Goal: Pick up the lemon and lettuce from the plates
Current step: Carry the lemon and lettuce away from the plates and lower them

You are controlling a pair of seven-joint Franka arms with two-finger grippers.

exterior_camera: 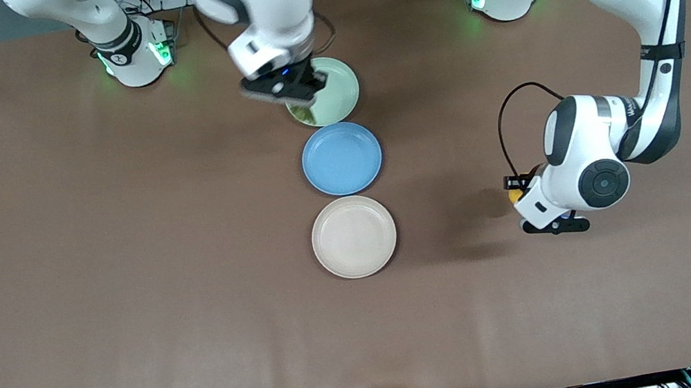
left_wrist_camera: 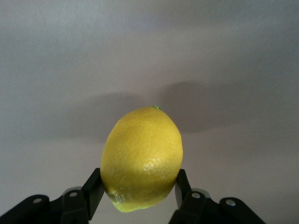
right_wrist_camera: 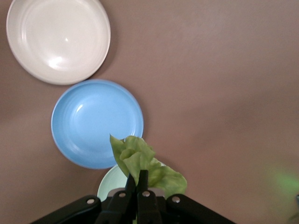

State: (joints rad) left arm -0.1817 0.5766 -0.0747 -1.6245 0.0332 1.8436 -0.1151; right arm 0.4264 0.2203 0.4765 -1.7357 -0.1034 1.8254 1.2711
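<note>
My left gripper (exterior_camera: 517, 188) is shut on the yellow lemon (left_wrist_camera: 142, 157) and holds it above the bare table, toward the left arm's end, beside the beige plate (exterior_camera: 354, 236). The lemon shows as a small yellow patch in the front view (exterior_camera: 515, 196). My right gripper (exterior_camera: 300, 104) is shut on the green lettuce leaf (right_wrist_camera: 142, 164) and holds it over the mint green plate (exterior_camera: 334, 92). The leaf hangs from the fingertips (right_wrist_camera: 142, 177); a bit of it shows in the front view (exterior_camera: 303, 114). Both plates hold nothing.
An empty blue plate (exterior_camera: 341, 157) lies between the mint plate and the beige plate, the three in a row down the table's middle. The brown table cloth (exterior_camera: 118, 260) runs to both ends.
</note>
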